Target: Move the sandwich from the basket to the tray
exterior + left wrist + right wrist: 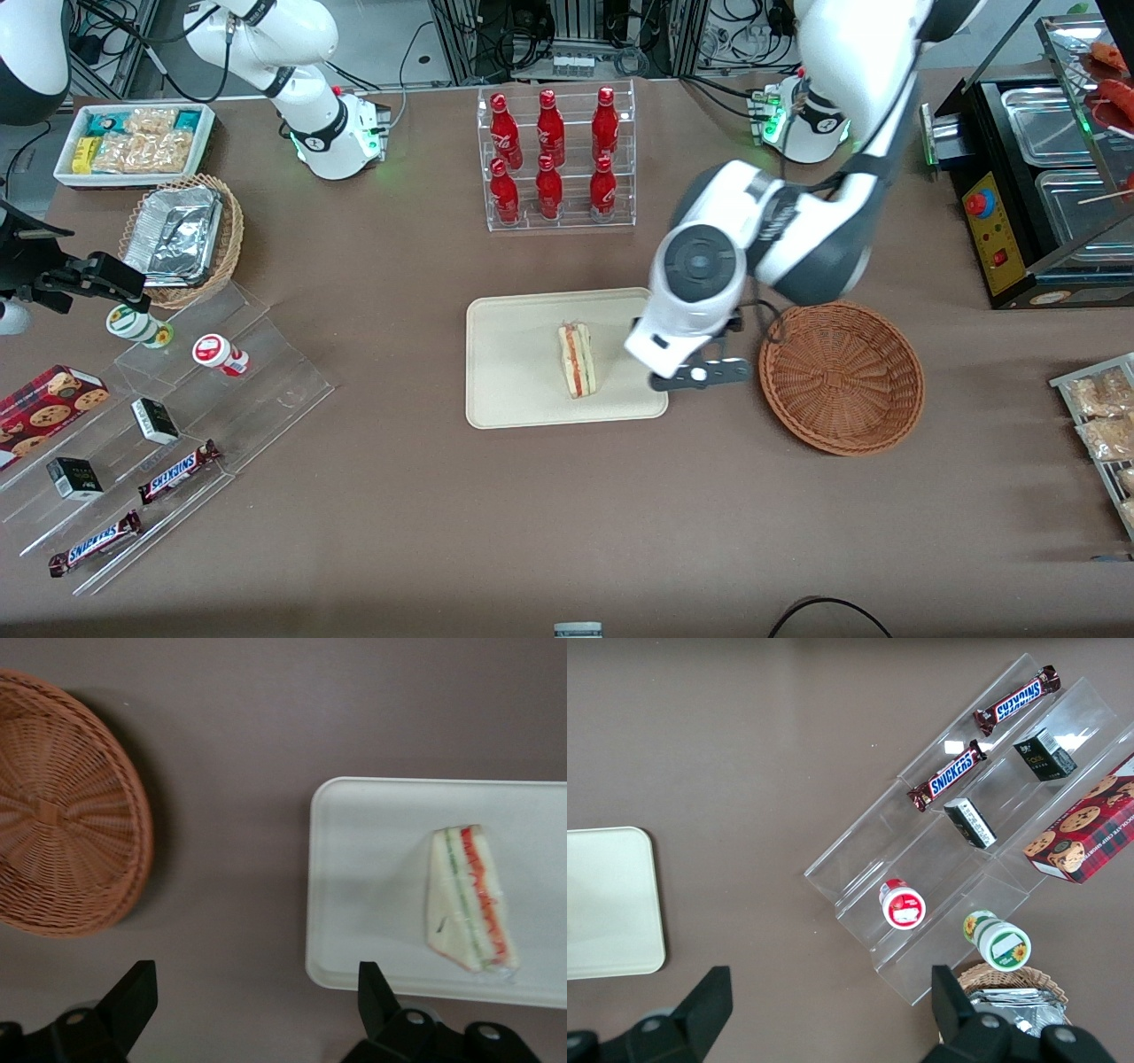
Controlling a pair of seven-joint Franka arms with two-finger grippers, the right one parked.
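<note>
The sandwich (pixel 577 359) lies on the cream tray (pixel 514 394), its red and green layers showing. It also shows on the tray (pixel 372 859) in the left wrist view (pixel 468 900). The reddish-brown wicker basket (pixel 842 377) stands beside the tray, toward the working arm's end, and holds nothing; the left wrist view shows it too (pixel 62 815). My left gripper (pixel 666 365) hovers over the tray's edge nearest the basket, above the strip of table between the two. It is open and empty (pixel 257 992), clear of the sandwich.
A clear rack of red bottles (pixel 555 159) stands farther from the front camera than the tray. A stepped clear shelf with snacks (pixel 177 416), a tan basket of foil trays (pixel 182 235) and a white snack bin (pixel 133 142) lie toward the parked arm's end. A black warmer (pixel 1036 177) stands toward the working arm's end.
</note>
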